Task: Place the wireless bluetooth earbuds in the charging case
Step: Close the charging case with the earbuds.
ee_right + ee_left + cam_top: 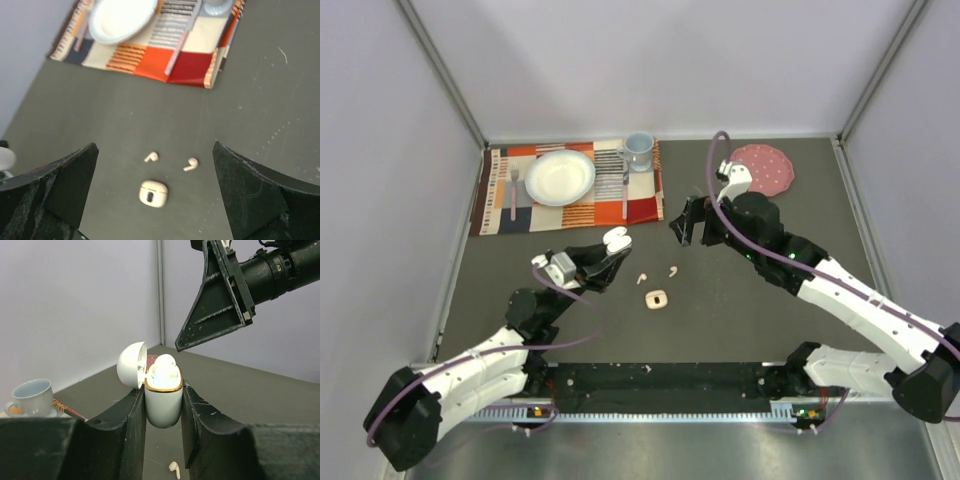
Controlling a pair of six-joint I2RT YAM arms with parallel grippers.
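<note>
My left gripper (608,252) is shut on an open white charging case (616,240), held upright above the table. In the left wrist view the case (163,402) has a gold rim, its lid (132,365) is tipped back, and a white earbud (164,368) sits in it. Two loose white earbuds (642,278) (673,270) lie on the dark table, also in the right wrist view (151,157) (190,164). A second, closed case (656,299) (152,193) lies just in front of them. My right gripper (692,226) (154,146) is open and empty, hovering above and behind the earbuds.
A striped placemat (570,210) at the back left carries a white plate (560,177), a blue cup (638,150) and cutlery. A pink dotted disc (767,168) lies at the back right. Walls enclose the table on three sides.
</note>
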